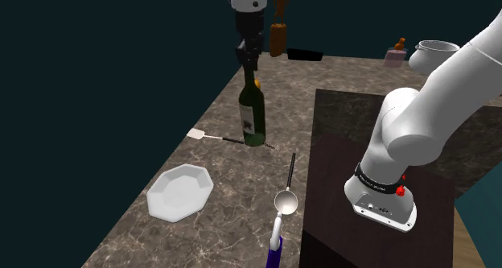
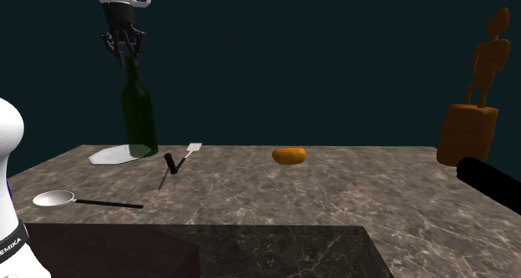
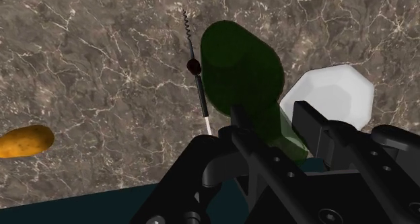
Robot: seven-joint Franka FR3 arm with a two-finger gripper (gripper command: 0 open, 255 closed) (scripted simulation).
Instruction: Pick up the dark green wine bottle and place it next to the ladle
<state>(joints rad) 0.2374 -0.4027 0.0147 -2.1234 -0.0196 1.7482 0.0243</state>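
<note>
The dark green wine bottle [image 1: 253,113] stands upright on the marble counter [image 1: 217,226], beside a corkscrew. My black gripper [image 1: 251,61] comes down from above and is open around the bottle's neck. From the second exterior view, the gripper [image 2: 127,58] is at the top of the bottle [image 2: 139,118]. Looking along the gripper [image 3: 272,118], a finger sits on each side of the neck and the bottle's body [image 3: 242,61] stretches away toward the counter. The ladle [image 1: 285,200] has a silver bowl and a thin black handle and lies nearer the stand; it also shows as the ladle [image 2: 54,199].
A white octagonal plate [image 1: 179,192] lies at the shoulder view's left of the ladle. The corkscrew [image 2: 169,164] and a small white-tipped tool [image 1: 197,134] lie by the bottle's base. An orange lump [image 2: 289,155] and a wooden figurine [image 2: 480,93] sit farther off. The dark stand [image 1: 362,170] borders the counter.
</note>
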